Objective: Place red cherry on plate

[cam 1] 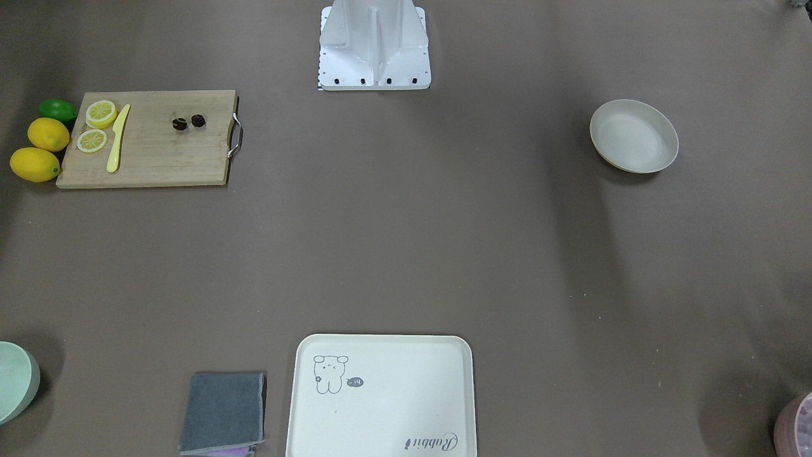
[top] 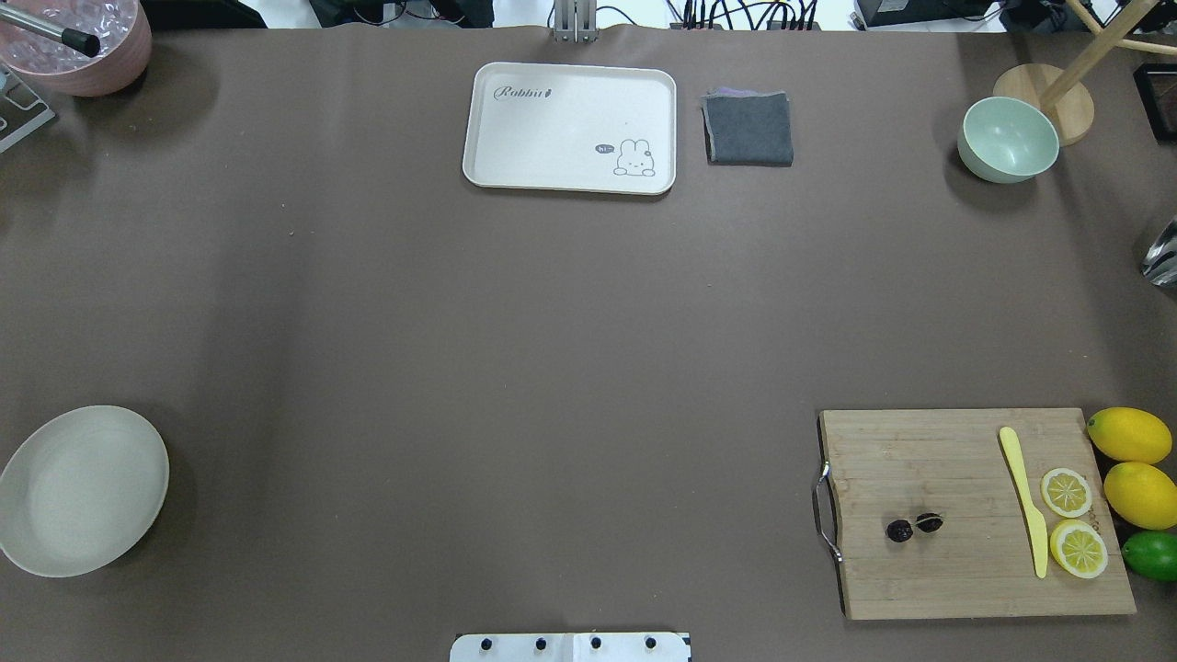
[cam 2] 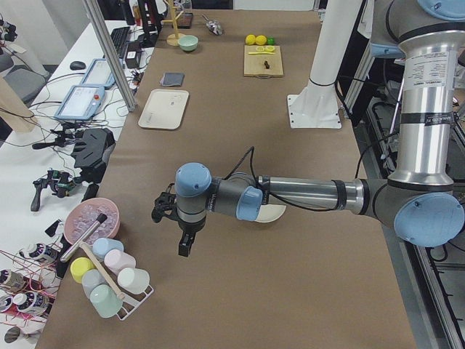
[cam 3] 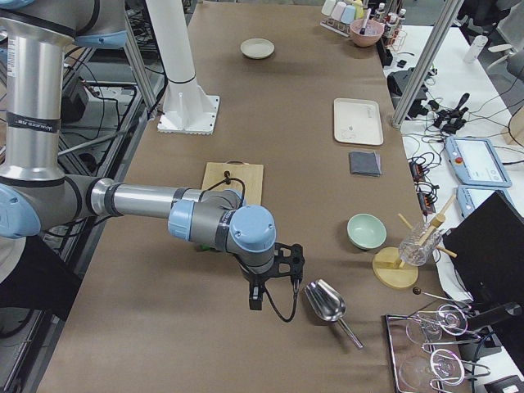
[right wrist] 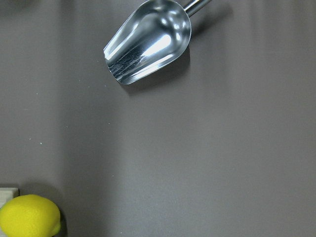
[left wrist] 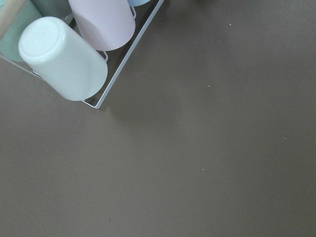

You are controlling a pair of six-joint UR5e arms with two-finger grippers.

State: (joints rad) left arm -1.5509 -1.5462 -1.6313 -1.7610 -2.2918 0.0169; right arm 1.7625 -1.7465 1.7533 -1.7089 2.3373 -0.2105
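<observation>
The red cherry (cam 1: pixel 189 122), a pair of tiny dark glossy fruits, lies on a wooden cutting board (cam 1: pixel 149 158), also seen from overhead as the cherry (top: pixel 913 527). The round cream plate (top: pixel 83 489) sits empty at the table's opposite end, the plate (cam 1: pixel 633 136). My left gripper (cam 2: pixel 184 247) hangs beyond the plate near a cup rack, and I cannot tell if it is open or shut. My right gripper (cam 3: pixel 255 299) hovers past the board beside a metal scoop (cam 3: pixel 326 301); I cannot tell its state either. Neither wrist view shows fingers.
Lemons (top: pixel 1129 434), a lime (top: pixel 1151 554), lemon slices (top: pixel 1067 492) and a yellow knife (top: pixel 1025 501) share the board's end. A rabbit tray (top: pixel 515 138), grey cloth (top: pixel 748 129), mint bowl (top: pixel 1009 138), pink bowl (top: pixel 83 46) and cup rack (left wrist: pixel 64 57) line the far side.
</observation>
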